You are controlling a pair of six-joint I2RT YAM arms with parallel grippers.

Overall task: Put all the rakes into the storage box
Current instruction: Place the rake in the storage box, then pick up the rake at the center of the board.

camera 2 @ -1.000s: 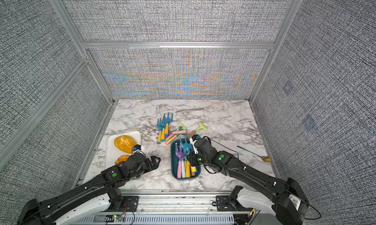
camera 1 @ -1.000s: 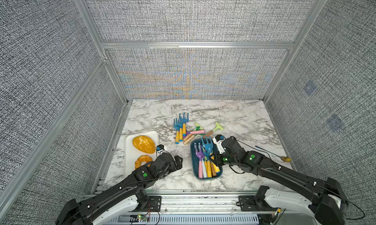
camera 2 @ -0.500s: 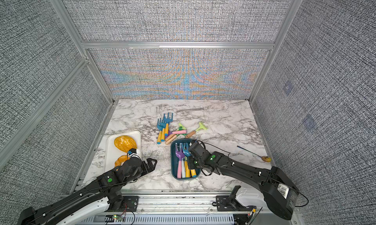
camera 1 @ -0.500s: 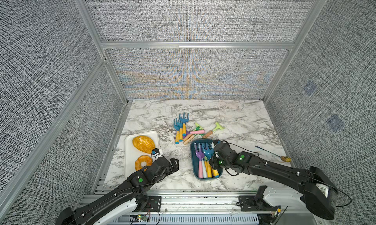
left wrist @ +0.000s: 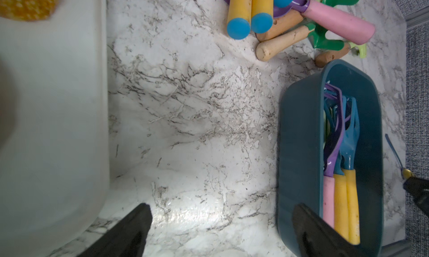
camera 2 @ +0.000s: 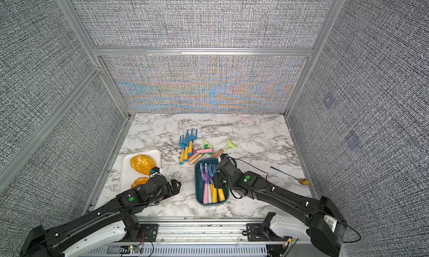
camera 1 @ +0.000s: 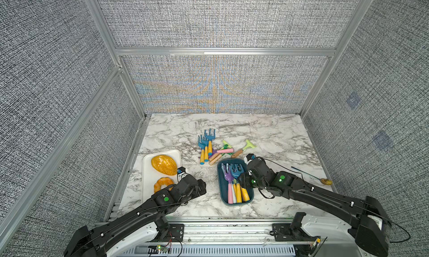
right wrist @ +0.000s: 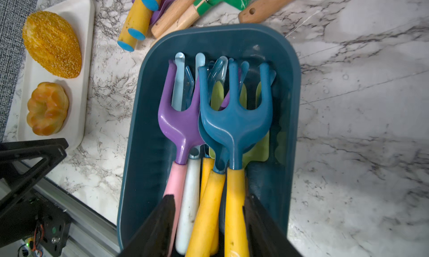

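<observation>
The storage box (camera 1: 221,193) (camera 2: 198,190) is a dark teal tub on the marble near the front edge. Several rakes lie in it with their handles toward me. A blue rake (right wrist: 234,118) (camera 1: 237,172) with a yellow handle lies on top, beside a purple one (right wrist: 180,123). My right gripper (right wrist: 209,197) (camera 1: 243,183) is open over the handle ends in the box, its jaws straddling several handles without pinching them. My left gripper (left wrist: 221,207) (camera 2: 177,186) is open and empty over bare marble left of the box (left wrist: 299,139).
More rakes and small tools lie in a pile (camera 1: 210,149) (right wrist: 139,18) just behind the box. A white tray (camera 1: 147,179) with two bread pieces sits at the left. A thin spoon (camera 1: 310,175) lies near the right wall.
My right gripper has barely moved but has opened, letting go of the blue rake, which now rests in the box. The left arm has barely shifted.
</observation>
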